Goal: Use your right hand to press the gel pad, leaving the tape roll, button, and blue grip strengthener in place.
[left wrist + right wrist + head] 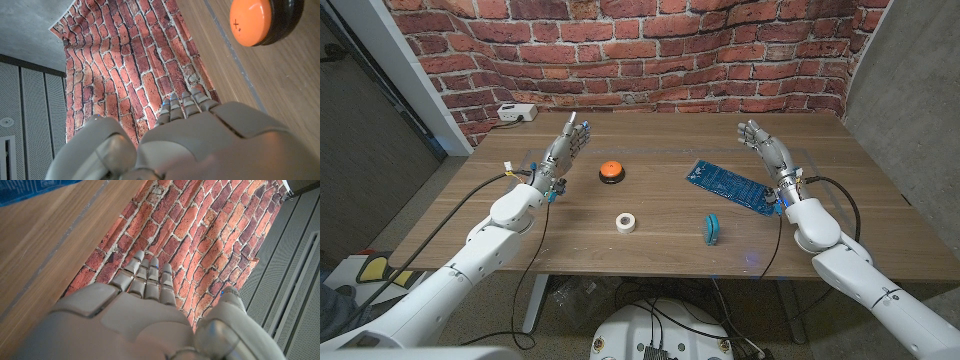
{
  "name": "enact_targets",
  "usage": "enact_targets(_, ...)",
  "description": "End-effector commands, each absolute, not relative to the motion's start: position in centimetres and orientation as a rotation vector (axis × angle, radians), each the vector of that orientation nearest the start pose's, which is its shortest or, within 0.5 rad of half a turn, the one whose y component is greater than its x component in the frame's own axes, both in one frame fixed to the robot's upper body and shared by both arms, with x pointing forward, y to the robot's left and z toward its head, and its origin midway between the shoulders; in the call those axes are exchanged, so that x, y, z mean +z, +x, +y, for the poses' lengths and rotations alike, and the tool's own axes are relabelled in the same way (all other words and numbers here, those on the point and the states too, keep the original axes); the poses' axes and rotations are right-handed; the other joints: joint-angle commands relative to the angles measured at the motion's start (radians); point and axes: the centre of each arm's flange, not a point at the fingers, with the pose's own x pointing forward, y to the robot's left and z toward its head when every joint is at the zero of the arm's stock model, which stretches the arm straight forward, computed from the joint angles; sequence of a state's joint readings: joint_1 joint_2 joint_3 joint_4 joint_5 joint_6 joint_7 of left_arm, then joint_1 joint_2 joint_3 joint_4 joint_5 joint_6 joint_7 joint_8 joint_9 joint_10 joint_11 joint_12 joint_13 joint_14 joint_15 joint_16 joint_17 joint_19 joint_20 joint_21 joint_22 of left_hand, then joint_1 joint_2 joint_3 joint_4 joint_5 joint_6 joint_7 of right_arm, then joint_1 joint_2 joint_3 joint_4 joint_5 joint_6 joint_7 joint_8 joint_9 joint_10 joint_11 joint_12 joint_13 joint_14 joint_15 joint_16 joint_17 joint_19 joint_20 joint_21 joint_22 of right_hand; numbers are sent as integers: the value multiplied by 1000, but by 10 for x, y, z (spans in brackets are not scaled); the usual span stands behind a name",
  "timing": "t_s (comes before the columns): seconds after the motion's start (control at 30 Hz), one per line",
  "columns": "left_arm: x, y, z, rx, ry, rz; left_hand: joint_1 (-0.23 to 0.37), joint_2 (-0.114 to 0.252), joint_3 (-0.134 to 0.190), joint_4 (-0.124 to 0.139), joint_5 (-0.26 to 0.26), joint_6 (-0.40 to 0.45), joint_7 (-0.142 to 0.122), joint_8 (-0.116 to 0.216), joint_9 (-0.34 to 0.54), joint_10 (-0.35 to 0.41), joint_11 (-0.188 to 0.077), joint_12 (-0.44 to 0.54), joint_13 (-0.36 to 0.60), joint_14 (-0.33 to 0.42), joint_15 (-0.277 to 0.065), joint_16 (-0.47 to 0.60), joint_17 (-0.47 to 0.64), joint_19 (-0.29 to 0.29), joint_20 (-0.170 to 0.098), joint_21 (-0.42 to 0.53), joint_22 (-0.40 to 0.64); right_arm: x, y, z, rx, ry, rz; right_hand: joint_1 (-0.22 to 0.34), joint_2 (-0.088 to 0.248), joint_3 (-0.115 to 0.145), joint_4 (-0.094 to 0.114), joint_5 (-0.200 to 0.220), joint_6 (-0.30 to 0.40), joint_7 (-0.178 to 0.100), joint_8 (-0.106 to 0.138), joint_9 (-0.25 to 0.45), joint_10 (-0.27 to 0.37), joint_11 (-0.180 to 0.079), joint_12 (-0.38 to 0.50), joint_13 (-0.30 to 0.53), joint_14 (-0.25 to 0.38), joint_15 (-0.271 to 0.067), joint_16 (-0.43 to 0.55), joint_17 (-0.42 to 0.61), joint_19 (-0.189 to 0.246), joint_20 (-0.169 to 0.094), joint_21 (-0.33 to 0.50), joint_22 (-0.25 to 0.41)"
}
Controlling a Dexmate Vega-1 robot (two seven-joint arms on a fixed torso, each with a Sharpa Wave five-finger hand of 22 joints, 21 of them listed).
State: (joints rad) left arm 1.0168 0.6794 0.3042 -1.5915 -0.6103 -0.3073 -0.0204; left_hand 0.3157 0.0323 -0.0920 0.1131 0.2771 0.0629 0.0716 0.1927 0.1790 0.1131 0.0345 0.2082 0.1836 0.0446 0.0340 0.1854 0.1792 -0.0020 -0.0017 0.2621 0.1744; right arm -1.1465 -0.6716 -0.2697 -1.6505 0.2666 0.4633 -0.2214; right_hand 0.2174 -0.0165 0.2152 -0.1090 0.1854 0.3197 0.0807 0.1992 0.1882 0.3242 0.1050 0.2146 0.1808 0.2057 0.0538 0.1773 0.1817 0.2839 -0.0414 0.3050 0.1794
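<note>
Our right hand (pixel 763 148) open and holding nothing, fingers spread, raised just beside the blue gel pad (pixel 730 185) at the counter's (pixel 650 235) right, our left hand (pixel 560 152) likewise open near the orange button (pixel 611 171), tape (pixel 626 222) and blue strengthener (pixel 711 229) toward the front, apart from both hands

Both arms reach forward from the near corners, left hand (pixel 563 147) and right hand (pixel 767 150) empty, fingers extended and slightly apart.
</note>
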Motion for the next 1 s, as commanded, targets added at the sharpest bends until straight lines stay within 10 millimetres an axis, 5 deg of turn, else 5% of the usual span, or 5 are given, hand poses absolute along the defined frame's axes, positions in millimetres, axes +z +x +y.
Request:
enact_targets(0.03,-20,582,292,-282,112,-691,-3,-2,2,-4,-1,4,4,7,5,11,-4,2,5,9,-2,7,3,1,6,-8,4,-42,541,-294,72,-389,-858,3,5,-1,-5,2,-7,3,-2,4,-2,-2,-2,3,8,0,7,-1,13,-7,-3,2)
enact_targets(1.0,-24,581,285,-272,94,-682,2,5,-3,-5,-8,7,0,6,6,13,-5,0,5,14,-3,6,3,-2,14,-19,5,-44,538,-283,-49,-657,-915,12,19,5,-7,3,-20,-11,-6,5,1,-6,-1,4,20,-6,10,0,27,-7,-9,1)
